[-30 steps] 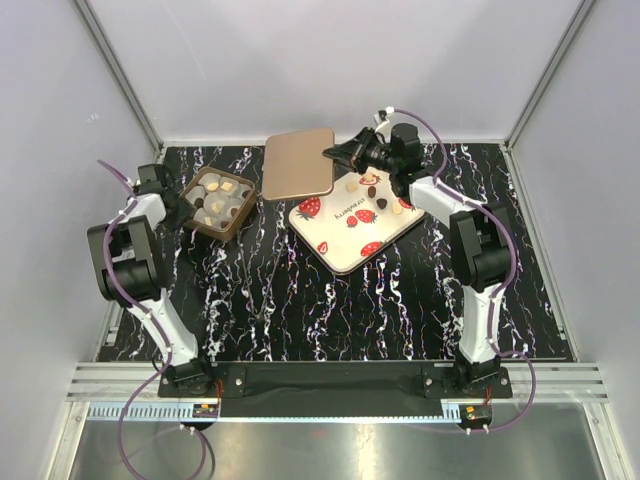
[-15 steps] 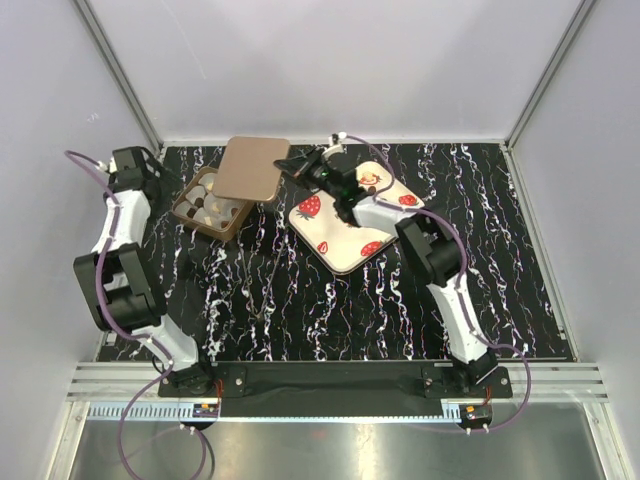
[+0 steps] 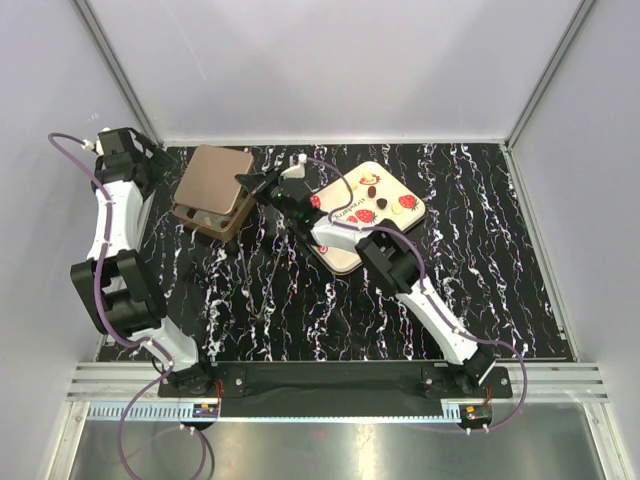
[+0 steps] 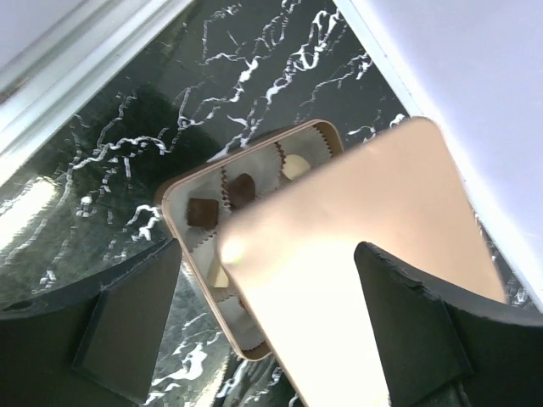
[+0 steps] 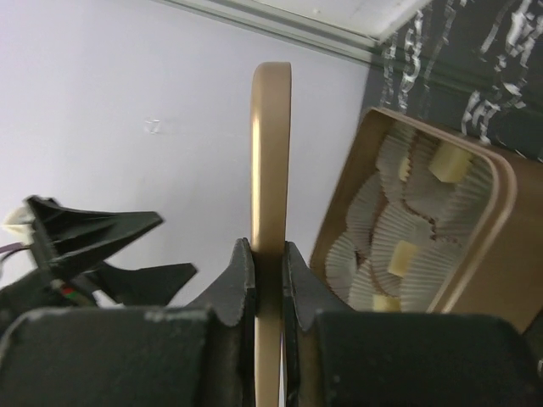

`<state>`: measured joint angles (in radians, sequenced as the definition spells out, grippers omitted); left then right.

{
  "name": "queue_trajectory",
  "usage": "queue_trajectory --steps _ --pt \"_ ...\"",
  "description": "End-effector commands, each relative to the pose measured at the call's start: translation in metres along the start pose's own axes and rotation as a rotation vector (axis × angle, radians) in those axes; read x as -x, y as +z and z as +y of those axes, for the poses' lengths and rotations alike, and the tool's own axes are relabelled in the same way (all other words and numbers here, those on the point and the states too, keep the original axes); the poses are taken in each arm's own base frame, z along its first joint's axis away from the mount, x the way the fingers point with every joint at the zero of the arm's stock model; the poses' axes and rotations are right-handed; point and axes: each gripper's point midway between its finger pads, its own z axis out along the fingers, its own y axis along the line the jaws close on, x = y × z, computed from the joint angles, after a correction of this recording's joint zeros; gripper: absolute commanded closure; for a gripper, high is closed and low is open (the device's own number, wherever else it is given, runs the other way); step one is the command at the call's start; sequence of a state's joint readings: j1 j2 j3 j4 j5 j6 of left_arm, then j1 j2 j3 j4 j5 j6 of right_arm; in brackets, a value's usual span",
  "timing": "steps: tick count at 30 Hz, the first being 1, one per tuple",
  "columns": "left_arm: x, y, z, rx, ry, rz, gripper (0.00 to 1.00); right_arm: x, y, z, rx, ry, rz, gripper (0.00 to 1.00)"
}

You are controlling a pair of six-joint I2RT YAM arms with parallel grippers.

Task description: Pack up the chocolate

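Lid (image 3: 212, 180) over box (image 3: 222, 229), chocolate (image 3: 371, 190) on tray (image 3: 340, 256)

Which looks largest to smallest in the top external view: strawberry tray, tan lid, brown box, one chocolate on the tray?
1. strawberry tray
2. tan lid and brown box: near alike; the lid covers most of the box and sits nearer the camera, so unranked.
3. chocolate, by far the smallest.
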<state>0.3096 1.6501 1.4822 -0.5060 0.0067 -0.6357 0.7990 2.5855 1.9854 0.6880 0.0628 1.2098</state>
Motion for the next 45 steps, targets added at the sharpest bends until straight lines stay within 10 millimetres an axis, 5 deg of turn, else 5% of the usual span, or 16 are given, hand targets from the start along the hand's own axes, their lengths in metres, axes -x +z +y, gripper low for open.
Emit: queue_trajectory --steps 1,11,19,29,45 --pt "0.025 -0.013 -0.002 0.023 0.057 -0.067 0.09 0.008 0.010 0.022 0.066 0.029 -0.120 1.00" --pt "0.037 -0.010 0.017 0.101 0.137 -0.096 0.08 -0.017 0.021 -0.002 0.041 0.071 -0.159 1.00" --pt "0.021 0.032 0.042 0.177 0.293 0.026 0.08 -0.023 0.020 -0.016 0.031 0.132 -0.176 1.00" --pt "-0.004 0.072 0.076 0.200 0.274 0.154 0.10 -0.031 0.012 -0.021 0.011 0.154 -0.137 1.00" --pt "-0.017 0.072 0.061 0.090 0.248 0.198 0.15 -0.049 0.003 -0.015 0.025 0.165 -0.055 1.00"
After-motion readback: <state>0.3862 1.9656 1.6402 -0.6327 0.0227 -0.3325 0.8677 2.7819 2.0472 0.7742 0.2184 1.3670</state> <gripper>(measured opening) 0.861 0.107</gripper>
